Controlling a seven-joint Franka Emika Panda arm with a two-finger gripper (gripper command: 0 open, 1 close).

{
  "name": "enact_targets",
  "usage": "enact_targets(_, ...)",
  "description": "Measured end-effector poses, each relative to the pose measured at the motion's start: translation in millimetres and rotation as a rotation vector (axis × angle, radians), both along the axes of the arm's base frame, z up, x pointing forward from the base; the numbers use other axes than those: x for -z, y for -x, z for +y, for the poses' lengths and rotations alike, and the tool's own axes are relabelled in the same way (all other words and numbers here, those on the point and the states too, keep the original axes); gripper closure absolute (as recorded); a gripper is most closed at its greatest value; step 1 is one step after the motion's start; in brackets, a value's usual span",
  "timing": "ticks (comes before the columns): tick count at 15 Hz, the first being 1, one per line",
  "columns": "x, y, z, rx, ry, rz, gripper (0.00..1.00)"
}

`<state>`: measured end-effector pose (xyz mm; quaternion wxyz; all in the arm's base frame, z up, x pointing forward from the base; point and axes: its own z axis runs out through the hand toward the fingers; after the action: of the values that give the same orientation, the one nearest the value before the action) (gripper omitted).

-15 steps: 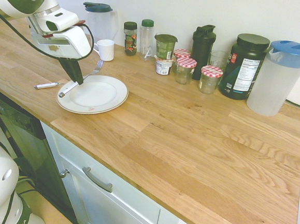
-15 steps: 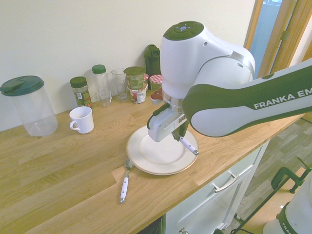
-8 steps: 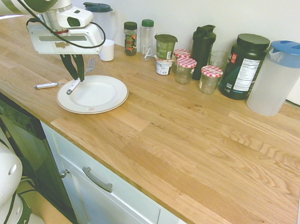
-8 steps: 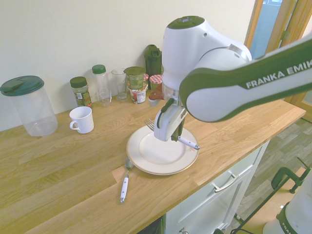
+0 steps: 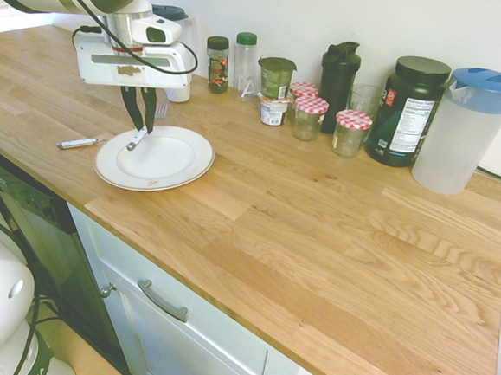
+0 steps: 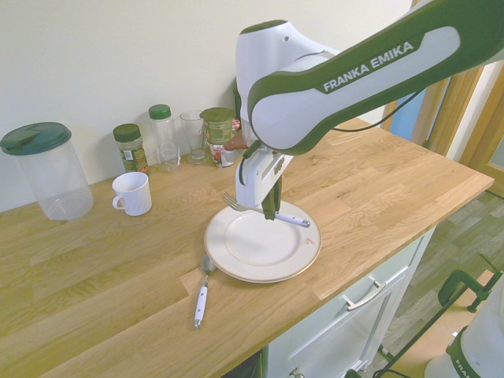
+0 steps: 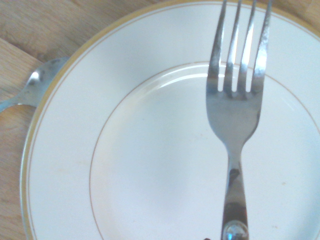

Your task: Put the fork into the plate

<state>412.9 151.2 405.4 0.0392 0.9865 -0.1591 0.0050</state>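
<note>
- Nearest, at the bench's front edge, sits the plate, round and white with a thin darker rim line.
- Just beside its left rim a spoon with a white handle lies flat on the wood, its bowl at the plate's edge in the wrist view.
- Over the plate's far-left part hangs the gripper, jaws closed on the fork.
- The fork is held level above the plate, clear of it, tines reaching across the rim.
- Farther back stand a white mug, spice jars, a glass and a lidded pitcher against the wall.
</note>
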Motion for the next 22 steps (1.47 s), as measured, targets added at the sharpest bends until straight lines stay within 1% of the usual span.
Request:
enact_targets(2, 16, -6, 1, -0.007, 0.01, 0.035, 1.0)
enact_targets(5, 28, -15, 3, -0.018, 0.023, 0.068, 1.0)
enact_targets(13, 34, -46, 6, -0.029, 0.024, 0.134, 1.0)
enact_targets(22, 47, -61, 16, -0.047, 0.053, 0.202, 1.0)
